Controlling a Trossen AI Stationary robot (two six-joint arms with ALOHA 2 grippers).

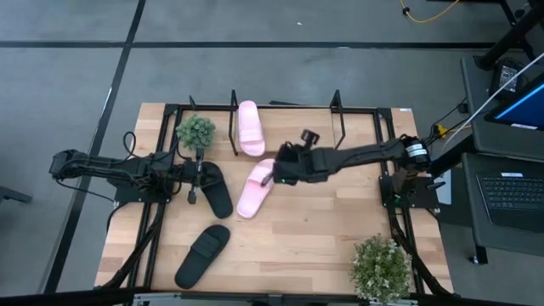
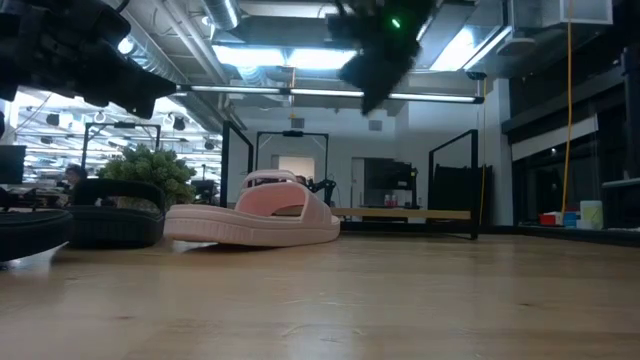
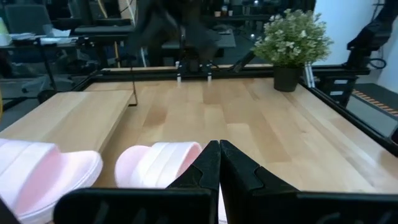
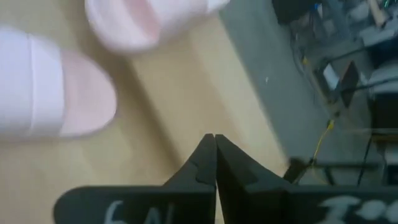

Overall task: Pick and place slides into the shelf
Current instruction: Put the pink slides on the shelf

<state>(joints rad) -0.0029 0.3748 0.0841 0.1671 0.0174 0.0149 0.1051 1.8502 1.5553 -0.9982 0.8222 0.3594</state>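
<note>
- The right gripper (image 1: 274, 176) is hanging over the bench (image 1: 323, 229) with its fingers pressed together on nothing, just above the strap end of a pink slide (image 1: 254, 189) lying loose beside it. Coming down like this, it is likely to jab the strap and skid the slide away rather than pinch it.
- The left gripper (image 1: 194, 178) is also pressed together and empty, sitting at the end of a black slide (image 1: 217, 191); a careless sweep could be pushing that slide into the pink one.
- One pink slide (image 1: 249, 127) is lying on the shelf (image 1: 365, 127) board; crowding it could be knocking it off.
- A second black slide (image 1: 202, 254) is lying near the front edge, where a nudge is risking a fall.
</note>
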